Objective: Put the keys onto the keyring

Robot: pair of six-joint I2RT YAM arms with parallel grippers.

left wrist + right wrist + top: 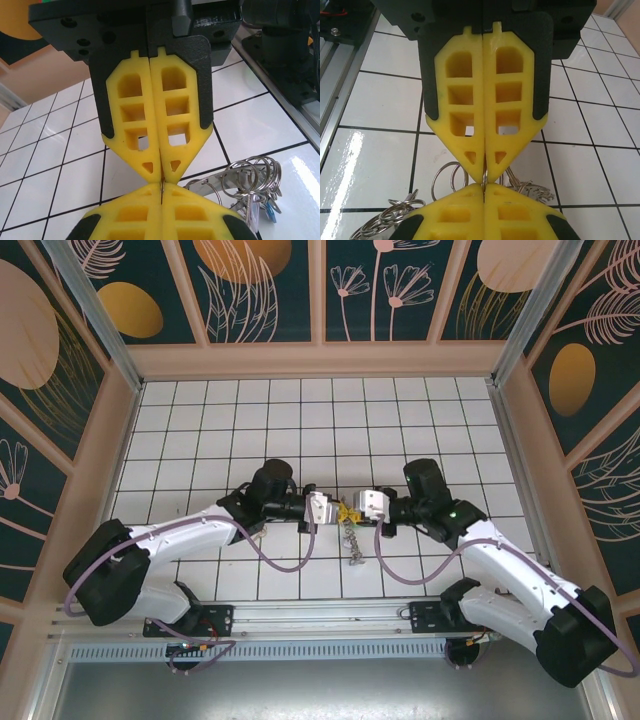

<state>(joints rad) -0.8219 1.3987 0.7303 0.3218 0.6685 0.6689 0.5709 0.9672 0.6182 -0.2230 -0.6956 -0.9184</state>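
**Both grippers closed tip to tip on the keyring at mid-table**

Nearest the camera, the two arm bases sit on a metal rail (330,615) at the table's near edge. The left arm (160,545) and the right arm (520,575) each reach inward and away, and a purple cable (285,562) loops under each forearm.

The arms meet just past the rail, over the middle of the white tiled table (200,420). The left gripper (338,510) and the right gripper (355,509) point straight at each other with their tips almost touching.

In the left wrist view, its yellow fingers (135,115) are pressed flat together, and a thin sliver of metal shows at the tip. In the right wrist view, its own fingers (515,100) are likewise pressed together. A thin wire of the keyring (352,538) is pinched at their point and runs across into the opposing tips.

From the top view, the rest of the keyring trails from that meeting point toward the near edge as a short chain-like string. Up close it is a bunch of overlapping silver loops (252,172) just beside the fingertips. Small keys (251,210) hang below the loops, with a blue bit among them.

Beyond the grippers the tiles run bare to the patterned wall panels (260,285).
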